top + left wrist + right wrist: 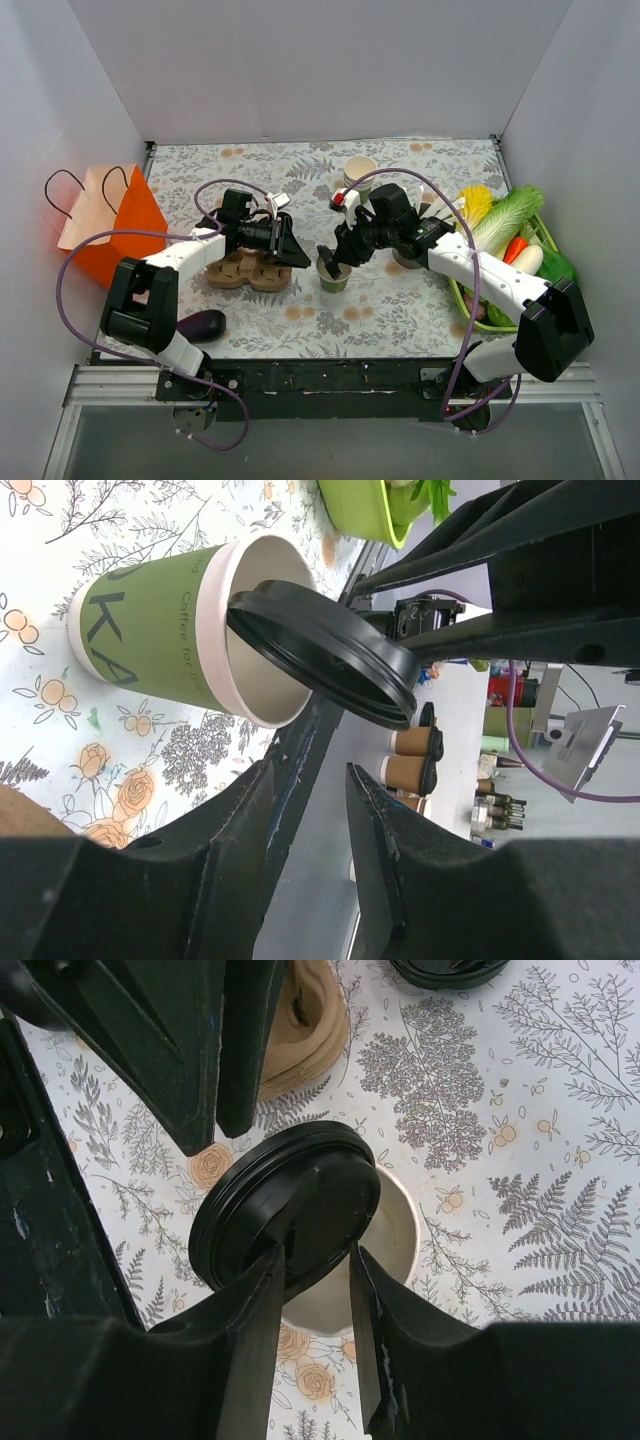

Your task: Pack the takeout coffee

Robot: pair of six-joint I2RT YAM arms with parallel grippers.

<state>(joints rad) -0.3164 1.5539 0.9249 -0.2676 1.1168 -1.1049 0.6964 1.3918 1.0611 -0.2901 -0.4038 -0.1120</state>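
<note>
Takeout coffee (333, 274) stands mid-frame on the table (400, 312), not yet capped. Our right tool (318, 1252) pinches the black lid (270, 1190), tilted over its rim. Our left tool (298, 256) is partly open, empty. Next we must level the lid and press it down.

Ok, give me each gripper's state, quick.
Left gripper: partly open, holding nothing.
Right gripper: closed on the black lid, over the green cup.
</note>
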